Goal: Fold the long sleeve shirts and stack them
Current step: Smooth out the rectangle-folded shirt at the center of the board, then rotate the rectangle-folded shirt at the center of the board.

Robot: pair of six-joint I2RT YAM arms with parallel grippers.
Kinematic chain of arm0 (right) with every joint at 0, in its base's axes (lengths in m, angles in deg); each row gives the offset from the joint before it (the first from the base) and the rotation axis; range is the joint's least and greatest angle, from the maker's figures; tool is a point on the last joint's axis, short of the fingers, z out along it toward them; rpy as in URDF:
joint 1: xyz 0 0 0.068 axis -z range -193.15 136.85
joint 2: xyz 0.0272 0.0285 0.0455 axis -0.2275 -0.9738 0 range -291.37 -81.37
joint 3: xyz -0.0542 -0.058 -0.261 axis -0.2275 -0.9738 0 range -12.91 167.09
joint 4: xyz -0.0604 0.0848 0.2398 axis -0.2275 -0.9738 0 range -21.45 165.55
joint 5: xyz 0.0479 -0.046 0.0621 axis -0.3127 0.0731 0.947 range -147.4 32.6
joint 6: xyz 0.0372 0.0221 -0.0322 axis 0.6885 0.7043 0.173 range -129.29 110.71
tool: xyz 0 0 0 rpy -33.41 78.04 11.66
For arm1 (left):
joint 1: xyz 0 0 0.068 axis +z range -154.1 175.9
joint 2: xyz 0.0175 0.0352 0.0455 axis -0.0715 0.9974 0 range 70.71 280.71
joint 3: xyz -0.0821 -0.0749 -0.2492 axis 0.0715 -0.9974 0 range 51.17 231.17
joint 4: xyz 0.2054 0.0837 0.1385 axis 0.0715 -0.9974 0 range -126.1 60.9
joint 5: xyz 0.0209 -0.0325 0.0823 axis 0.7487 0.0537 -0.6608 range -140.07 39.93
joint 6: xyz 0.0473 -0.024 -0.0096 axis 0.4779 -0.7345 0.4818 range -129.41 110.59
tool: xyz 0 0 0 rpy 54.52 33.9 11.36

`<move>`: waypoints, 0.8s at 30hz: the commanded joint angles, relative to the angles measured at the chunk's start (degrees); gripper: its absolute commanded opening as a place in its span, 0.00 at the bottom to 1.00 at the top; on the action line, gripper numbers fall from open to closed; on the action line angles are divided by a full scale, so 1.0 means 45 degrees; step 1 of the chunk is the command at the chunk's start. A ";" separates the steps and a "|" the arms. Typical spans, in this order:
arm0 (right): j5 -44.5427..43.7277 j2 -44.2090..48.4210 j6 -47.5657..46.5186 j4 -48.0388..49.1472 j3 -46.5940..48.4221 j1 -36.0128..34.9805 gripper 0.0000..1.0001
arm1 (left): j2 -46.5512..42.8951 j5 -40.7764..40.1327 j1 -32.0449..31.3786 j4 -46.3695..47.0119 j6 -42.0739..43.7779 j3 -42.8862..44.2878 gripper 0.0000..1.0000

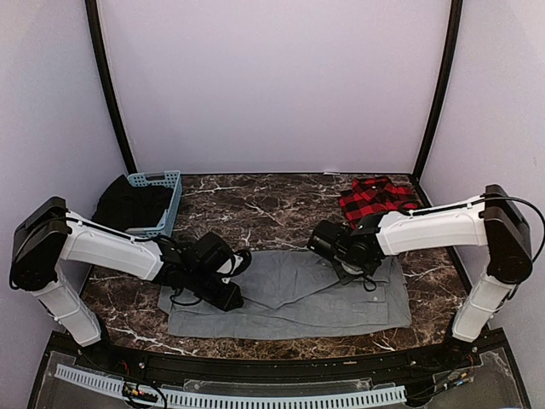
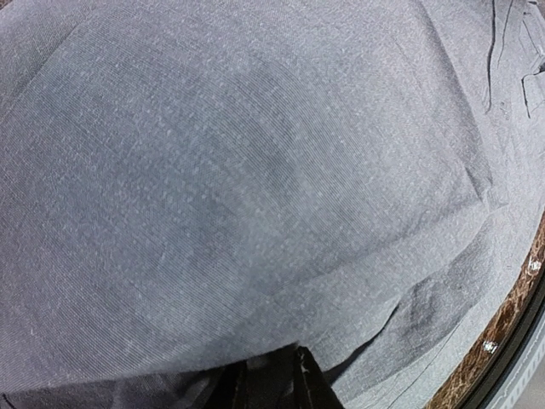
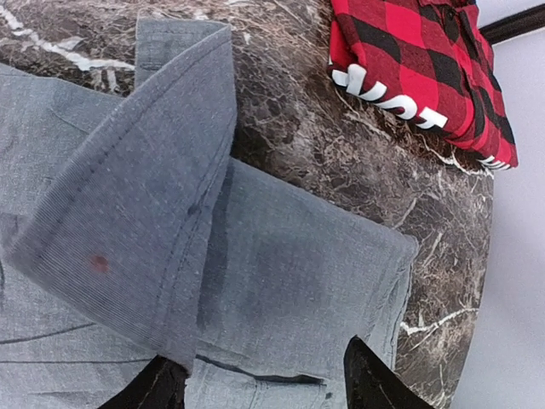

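My L gripper (image 1: pixel 223 290) sits low on the left part of the plain grey cloth shirt (image 1: pixel 294 298). The shirt lies spread out at the near middle of the dark brown marble-look table (image 1: pixel 255 213). On the L wrist cam, grey fabric fills nearly the whole view. My dark fingers (image 2: pixel 311 388) just peek in at the bottom edge, tight against the cloth. Can't tell if they're apart or pinching it.

My R gripper (image 1: pixel 351 266) is over the far right part of the same shirt. On the R wrist cam its fingertips stand well apart w/ nothing clamped btwn them. The shirt lies under the gap, and a turned-over flap (image 3: pixel 136 196) ends just beside one fingertip. The flap has a small reddish spot.

The red-and-black plaid flannel shirt (image 1: pixel 375 198) lies folded at the far right of the table, w/ bare marble btwn it and the grey one. My R forearm runs just near of it. A light-blue plastic basket (image 1: pixel 155 180) sits far left, w/ black cloth (image 1: pixel 128 204) bundled inside it.

Writing: white block letters along the plaid's edge facing the grey shirt, upside down to my cam. Maybe "JUST", not sure.
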 commanded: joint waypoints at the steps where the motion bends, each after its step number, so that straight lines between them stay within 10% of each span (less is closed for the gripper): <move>1: 0.0272 0.0901 0.1539 0.0176 -0.1009 0.0312 0.60 | -0.0016 0.0034 -0.0079 -0.0557 0.0086 -0.0516 0.17; 13: 0.2650 0.4188 0.3725 0.3605 -0.5297 0.0734 0.61 | 0.0170 0.0033 -0.0073 -0.0721 0.0302 -0.0526 0.16; 24: 0.2961 0.3941 0.0822 0.4650 -0.3779 0.0449 0.62 | -0.1737 0.0055 -0.0072 -0.0122 0.0163 -0.0702 0.26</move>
